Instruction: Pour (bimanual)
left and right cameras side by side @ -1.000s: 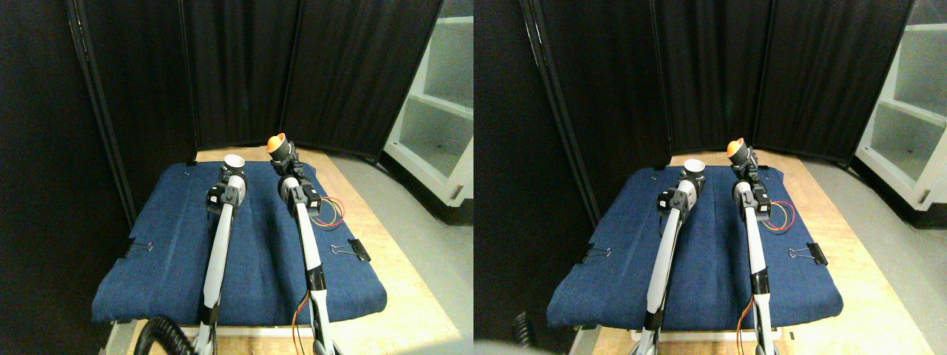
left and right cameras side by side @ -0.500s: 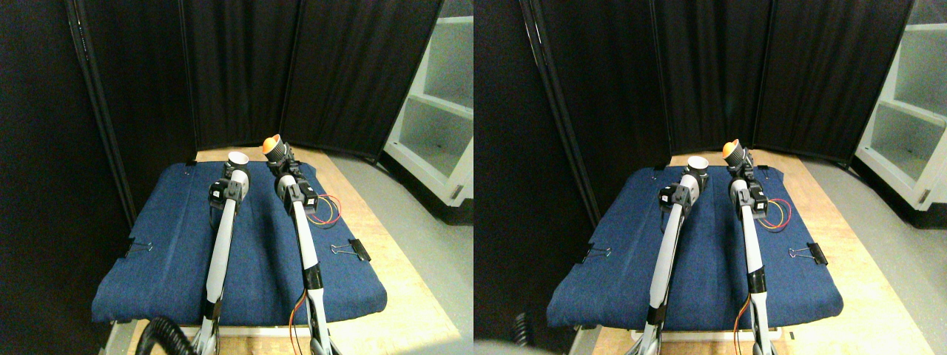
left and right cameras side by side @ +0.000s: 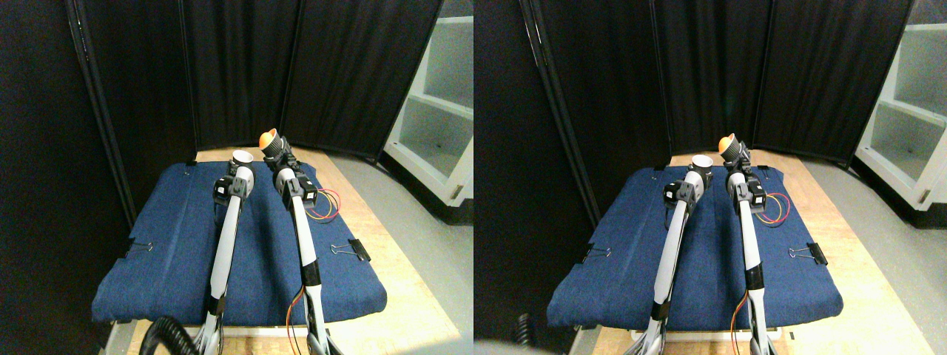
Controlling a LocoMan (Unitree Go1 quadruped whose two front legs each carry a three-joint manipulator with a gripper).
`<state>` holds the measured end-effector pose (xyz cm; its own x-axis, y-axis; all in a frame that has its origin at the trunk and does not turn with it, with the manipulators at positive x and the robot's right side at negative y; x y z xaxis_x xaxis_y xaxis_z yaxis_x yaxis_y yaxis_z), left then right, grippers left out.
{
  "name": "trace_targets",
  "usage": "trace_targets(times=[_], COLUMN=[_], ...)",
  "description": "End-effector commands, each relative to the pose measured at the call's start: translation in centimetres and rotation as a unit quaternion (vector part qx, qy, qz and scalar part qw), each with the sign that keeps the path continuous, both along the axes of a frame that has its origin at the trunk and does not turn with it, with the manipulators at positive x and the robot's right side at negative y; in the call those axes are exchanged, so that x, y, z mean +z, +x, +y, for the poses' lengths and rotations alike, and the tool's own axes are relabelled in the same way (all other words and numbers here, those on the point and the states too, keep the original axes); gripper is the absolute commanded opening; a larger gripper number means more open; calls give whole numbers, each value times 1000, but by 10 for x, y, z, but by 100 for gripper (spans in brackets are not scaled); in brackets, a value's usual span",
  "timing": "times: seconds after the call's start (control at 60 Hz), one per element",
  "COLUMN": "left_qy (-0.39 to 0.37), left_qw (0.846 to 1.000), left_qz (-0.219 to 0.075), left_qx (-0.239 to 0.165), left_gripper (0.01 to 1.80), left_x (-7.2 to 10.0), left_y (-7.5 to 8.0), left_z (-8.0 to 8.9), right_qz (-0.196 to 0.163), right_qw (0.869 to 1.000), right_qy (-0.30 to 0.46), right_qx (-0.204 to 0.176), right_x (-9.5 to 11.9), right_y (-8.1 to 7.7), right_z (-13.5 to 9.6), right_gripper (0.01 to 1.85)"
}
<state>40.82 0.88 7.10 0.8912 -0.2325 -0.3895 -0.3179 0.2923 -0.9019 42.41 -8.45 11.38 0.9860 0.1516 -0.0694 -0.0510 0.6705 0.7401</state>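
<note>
A pale cup (left and right cameras side by side: pixel 242 157) stands upright at the tip of my left manipulator, and my left gripper (left and right cameras side by side: pixel 240 167) is shut on it, above the far part of the blue cloth (left and right cameras side by side: pixel 170 244). To its right, a dark cup with an orange ball (left and right cameras side by side: pixel 266 140) in its mouth is held raised and tilted toward the pale cup. My right gripper (left and right cameras side by side: pixel 278 155) is shut on this dark cup (left and right cameras side by side: pixel 273 146). A small gap separates the two cups, the dark one sitting a little higher.
The blue cloth lies on a wooden table (left and right cameras side by side: pixel 385 259), held by black binder clips (left and right cameras side by side: pixel 359 250) at its right and left edges. Coloured wires (left and right cameras side by side: pixel 329 207) loop beside my right arm. Black curtains (left and right cameras side by side: pixel 244 74) stand behind, and a white shelf unit (left and right cameras side by side: pixel 436 111) is at the right.
Both cups have moved closer together: the pale cup shifted right and slightly farther away, and the dark cup moved left and tilted more toward it.
</note>
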Motion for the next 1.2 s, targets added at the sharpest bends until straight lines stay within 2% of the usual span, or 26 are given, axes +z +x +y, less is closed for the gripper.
trace_targets(times=[0.017,0.583,0.733,1.2], left_qy=[-7,4,1,3], left_qw=[1000,1000,1000,1000], left_qz=[-5,-3,-3,-1], left_qx=[1,-5,-6,-5], left_gripper=[33,33,33,33], left_x=[3,6,6,4], left_y=[2,-4,-4,-1], left_z=[-5,-11,-12,-10], right_qz=[-23,-17,-27,-25], right_qw=[1000,998,994,986], right_qy=[-4,-36,-79,-146], right_qx=[9,43,63,79], right_x=[11,12,14,17], right_y=[-1,-3,-2,-7], right_z=[4,13,16,21], right_gripper=[34,35,36,36])
